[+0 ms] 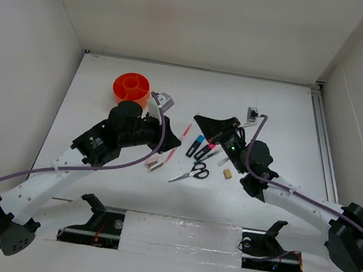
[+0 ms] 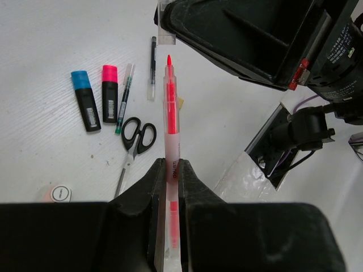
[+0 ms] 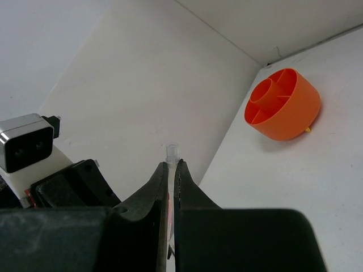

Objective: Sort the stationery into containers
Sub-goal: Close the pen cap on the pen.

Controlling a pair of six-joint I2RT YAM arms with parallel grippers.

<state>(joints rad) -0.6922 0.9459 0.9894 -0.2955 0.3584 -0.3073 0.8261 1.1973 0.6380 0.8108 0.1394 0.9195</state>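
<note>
left hand (image 2: pixel 169 187) clamped tight on the red pen (image 2: pixel 172 130), held clear of the surface (image 2: pixel 45 34), likely for carrying to the tub (image 1: pixel 132 87); right hand (image 3: pixel 172 170) pinched shut on a thin clear tube (image 3: pixel 172 151).

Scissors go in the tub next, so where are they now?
Top view: the scissors lie flat around the middle of the table, just nearer its front edge than the blue-capped highlighter, with the tan eraser to their right.
</note>
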